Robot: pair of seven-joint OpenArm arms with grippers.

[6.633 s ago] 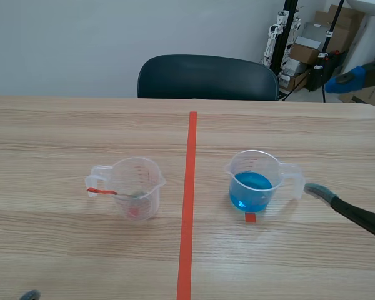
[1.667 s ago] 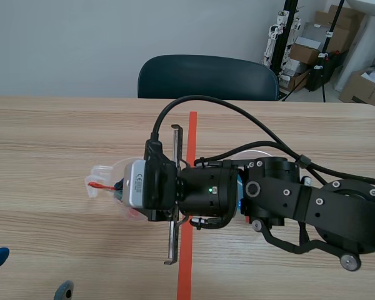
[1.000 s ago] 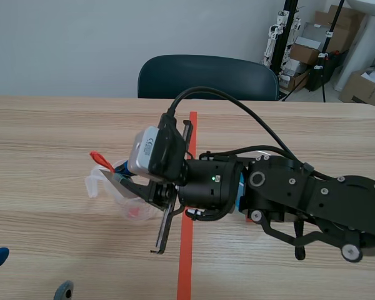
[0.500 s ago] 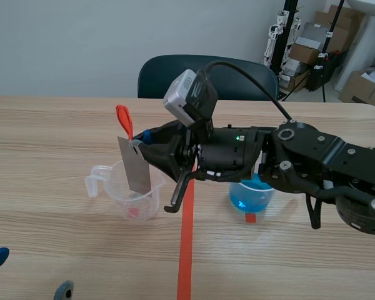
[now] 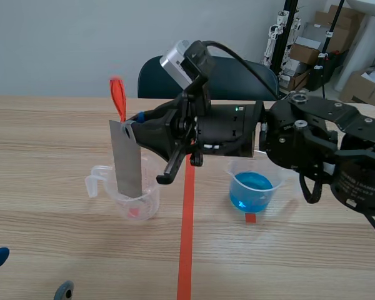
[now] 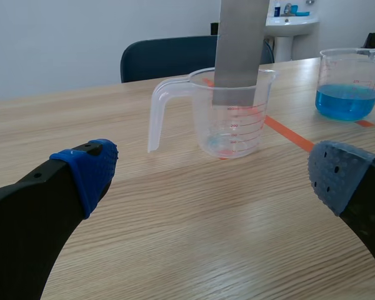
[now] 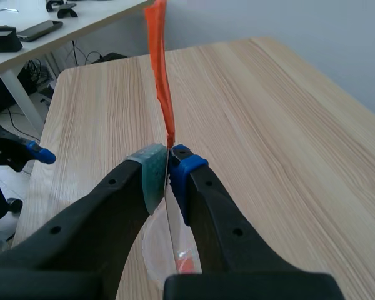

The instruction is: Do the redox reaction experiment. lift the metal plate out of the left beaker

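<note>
Rising since a moment ago, the flat grey metal plate (image 5: 126,159) hangs clamped in the right gripper (image 7: 169,164), its lower edge not yet clear of the clear plastic beaker (image 5: 136,201); the left gripper (image 6: 212,178) gapes wide, holding nothing.

The right gripper (image 5: 136,127) has swung in across the bench, clamped its fingers (image 7: 151,175) on the metal plate (image 5: 126,159) below its orange-red tag (image 5: 117,99), and raised it upright, leaving only its lower end inside the left beaker (image 5: 135,199).
</note>
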